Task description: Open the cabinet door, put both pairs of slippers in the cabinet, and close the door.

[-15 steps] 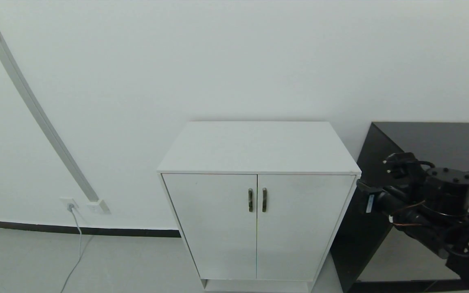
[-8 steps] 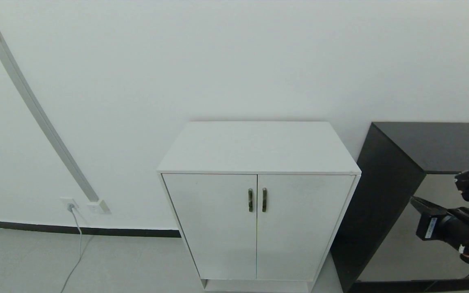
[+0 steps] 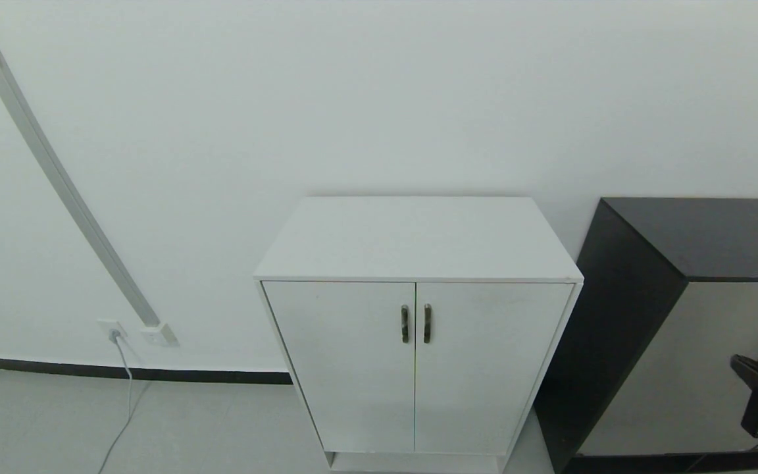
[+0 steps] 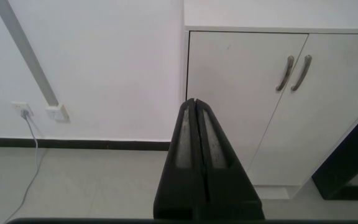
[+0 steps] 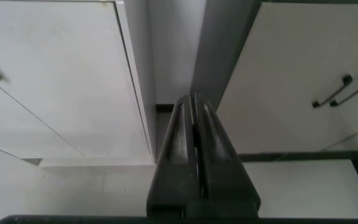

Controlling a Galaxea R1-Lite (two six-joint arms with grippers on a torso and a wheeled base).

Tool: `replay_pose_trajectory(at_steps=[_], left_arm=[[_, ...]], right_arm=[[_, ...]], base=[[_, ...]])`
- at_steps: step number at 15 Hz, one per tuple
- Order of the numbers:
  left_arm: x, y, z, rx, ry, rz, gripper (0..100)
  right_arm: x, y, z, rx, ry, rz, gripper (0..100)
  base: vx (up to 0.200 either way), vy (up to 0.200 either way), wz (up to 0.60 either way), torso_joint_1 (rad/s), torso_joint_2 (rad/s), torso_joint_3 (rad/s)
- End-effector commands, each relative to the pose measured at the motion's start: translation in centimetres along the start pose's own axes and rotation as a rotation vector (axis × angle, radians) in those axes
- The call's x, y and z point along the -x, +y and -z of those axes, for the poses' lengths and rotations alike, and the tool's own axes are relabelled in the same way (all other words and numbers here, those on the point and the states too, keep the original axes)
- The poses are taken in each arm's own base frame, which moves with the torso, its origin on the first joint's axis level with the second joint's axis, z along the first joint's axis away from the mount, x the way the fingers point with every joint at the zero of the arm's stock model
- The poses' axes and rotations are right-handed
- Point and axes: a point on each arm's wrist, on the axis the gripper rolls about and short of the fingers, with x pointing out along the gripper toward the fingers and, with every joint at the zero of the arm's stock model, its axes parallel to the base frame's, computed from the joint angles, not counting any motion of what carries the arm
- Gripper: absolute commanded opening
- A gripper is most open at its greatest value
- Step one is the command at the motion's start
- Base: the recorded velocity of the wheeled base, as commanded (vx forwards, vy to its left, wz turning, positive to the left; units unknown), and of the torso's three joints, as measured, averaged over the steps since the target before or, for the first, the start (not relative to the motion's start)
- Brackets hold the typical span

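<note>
The cabinet (image 3: 418,243) stands against the wall, both doors shut, its two handles (image 3: 405,323) close together at the middle seam. The left gripper (image 4: 194,102) faces the left door from well back, its jaws pressed together on nothing. The right gripper (image 5: 194,98), equally closed and empty, sits low before the gap beside the black cabinet (image 3: 682,243). Closed jaws would only knock a handle. With the handles so close, a finger could catch both. The right gripper might also go for the black cabinet's pulls (image 5: 344,90).
</note>
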Motion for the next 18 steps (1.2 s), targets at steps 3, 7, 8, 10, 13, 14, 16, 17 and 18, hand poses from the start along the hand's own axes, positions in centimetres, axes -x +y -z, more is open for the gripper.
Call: replay_pose_trajectory(at_steps=[3, 7, 8, 10, 13, 14, 16, 17, 18], left_arm=[[0.0, 0.0, 0.0, 0.000, 0.000, 0.000, 0], [0.0, 0.0, 0.0, -0.001, 0.001, 0.000, 0], [0.0, 0.0, 0.0, -0.001, 0.001, 0.000, 0], [0.0, 0.0, 0.0, -0.001, 0.001, 0.002, 0], [0.0, 0.0, 0.0, -0.001, 0.001, 0.002, 0], [0.0, 0.0, 0.0, -0.001, 0.001, 0.002, 0], [0.0, 0.0, 0.0, -0.001, 0.001, 0.002, 0], [0.0, 0.0, 0.0, -0.001, 0.001, 0.002, 0], [0.0, 0.0, 0.0, -0.001, 0.001, 0.003, 0]], right_arm=[[3.8, -0.6, 0.0, -0.003, -0.026, -0.001, 0], [6.4, -0.9, 1.0, 0.003, 0.007, -0.036, 0], [7.2, -0.9, 1.5, 0.004, 0.018, -0.059, 0], [8.5, -1.0, 2.4, 0.006, 0.044, -0.078, 0], [10.6, -1.1, 4.3, 0.023, 0.078, -0.143, 0], [10.9, -1.1, 4.6, 0.030, 0.083, -0.169, 0], [11.4, -1.1, 5.1, 0.044, 0.088, -0.212, 0], [11.7, -1.0, 5.5, 0.050, 0.099, -0.252, 0], [11.9, -1.0, 5.8, 0.050, 0.104, -0.275, 0]], base=[[0.000, 0.000, 0.00, 0.000, 0.00, 0.000], [0.000, 0.000, 0.00, 0.000, 0.00, 0.000], [0.000, 0.000, 0.00, 0.000, 0.00, 0.000], [0.000, 0.000, 0.00, 0.000, 0.00, 0.000], [0.000, 0.000, 0.00, 0.000, 0.00, 0.000], [0.000, 0.000, 0.00, 0.000, 0.00, 0.000], [0.000, 0.000, 0.00, 0.000, 0.00, 0.000], [0.000, 0.000, 0.00, 0.000, 0.00, 0.000], [0.000, 0.000, 0.00, 0.000, 0.00, 0.000]])
